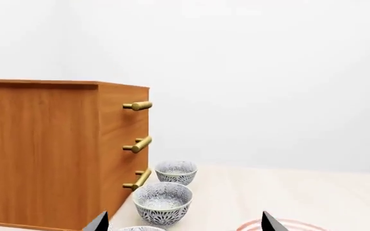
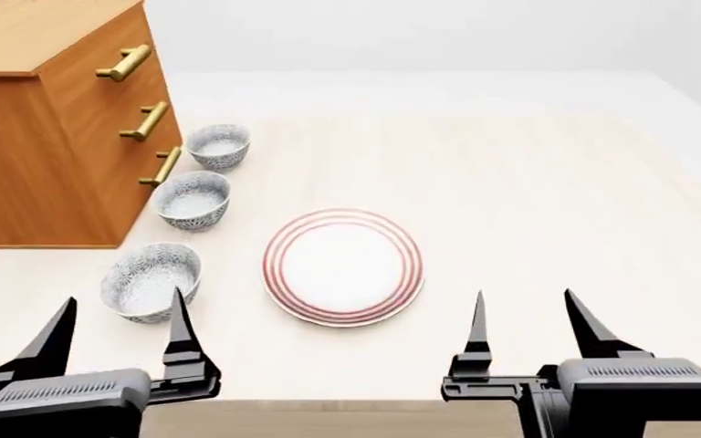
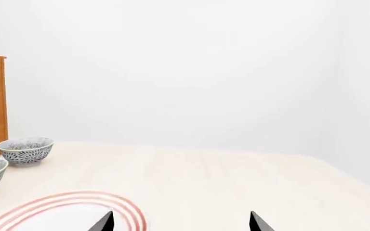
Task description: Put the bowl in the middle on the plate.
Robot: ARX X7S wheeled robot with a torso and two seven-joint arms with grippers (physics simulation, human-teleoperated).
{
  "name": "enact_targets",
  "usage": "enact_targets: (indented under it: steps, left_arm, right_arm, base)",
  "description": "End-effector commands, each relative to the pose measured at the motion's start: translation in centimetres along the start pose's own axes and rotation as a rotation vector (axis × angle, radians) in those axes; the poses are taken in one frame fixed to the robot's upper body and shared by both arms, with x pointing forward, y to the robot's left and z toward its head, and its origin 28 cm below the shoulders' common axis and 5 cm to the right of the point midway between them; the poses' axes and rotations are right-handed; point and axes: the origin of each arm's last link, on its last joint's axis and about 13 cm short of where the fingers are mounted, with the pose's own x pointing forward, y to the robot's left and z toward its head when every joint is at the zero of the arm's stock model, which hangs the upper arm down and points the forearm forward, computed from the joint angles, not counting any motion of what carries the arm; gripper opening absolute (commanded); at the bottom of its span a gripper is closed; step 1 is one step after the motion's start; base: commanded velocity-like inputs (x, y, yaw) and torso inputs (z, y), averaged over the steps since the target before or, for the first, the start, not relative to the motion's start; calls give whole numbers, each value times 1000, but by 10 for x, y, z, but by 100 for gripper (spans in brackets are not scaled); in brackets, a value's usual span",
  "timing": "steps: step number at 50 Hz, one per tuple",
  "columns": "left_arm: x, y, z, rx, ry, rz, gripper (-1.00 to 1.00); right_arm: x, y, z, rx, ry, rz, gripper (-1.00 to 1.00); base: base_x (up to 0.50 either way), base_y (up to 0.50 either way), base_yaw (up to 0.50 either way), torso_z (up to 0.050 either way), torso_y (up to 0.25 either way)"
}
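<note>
Pale worktop (image 2: pixel 546 182): middle bowl (image 2: pixel 193 200) of three sits beside the drawer chest (image 2: pixel 47 137), left of the empty plate (image 2: pixel 342 266); left gripper (image 2: pixel 120 333), jaws apart like the right gripper's (image 2: pixel 524 328), should straddle its rim squarely.

head overhead, wrists low, sharing plate (image 2: pixel 342 265)

The speckled blue-grey bowl (image 2: pixel 193 200) sits upright, apparently empty, middle of three. The red-ringed white plate (image 2: pixel 343 266) lies flat nearby on the table (image 2: pixel 546 201), bare.
</note>
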Motion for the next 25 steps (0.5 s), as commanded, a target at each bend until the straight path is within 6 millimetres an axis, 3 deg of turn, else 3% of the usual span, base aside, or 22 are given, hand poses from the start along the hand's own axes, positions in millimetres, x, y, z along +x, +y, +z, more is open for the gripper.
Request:
enact_targets:
  steps: [1,25]
  left_arm:
    - [-1,2,3,2,-11,13,100]
    - [-3,4,5,2,-19,23,100]
  right_arm:
    - [-2,0,-3,4,1,5,100]
    - [-4,-2,-8,3,7,-3,100]
  base:
    - [500,0,0,0,0]
    - [500,0,0,0,0]
